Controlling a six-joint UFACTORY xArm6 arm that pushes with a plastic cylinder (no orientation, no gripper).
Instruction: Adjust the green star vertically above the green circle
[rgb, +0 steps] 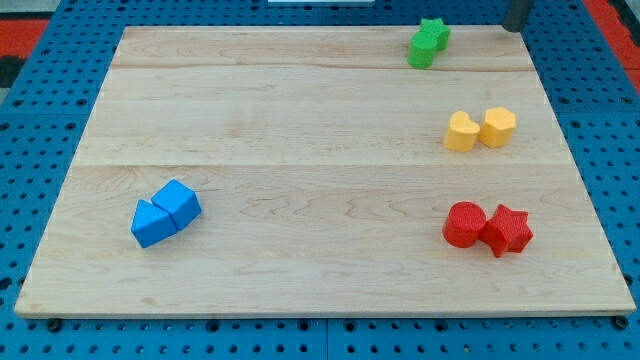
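Observation:
The green star lies near the view's top edge of the wooden board, right of centre. The green circle touches it, just below and slightly to its left. My tip shows at the view's top right as a dark rod end, near the board's top right corner. It is well to the right of the green star and touches no block.
A yellow heart and a yellow hexagon sit together at the right. A red circle and a red star sit together at the lower right. Two blue blocks sit together at the lower left.

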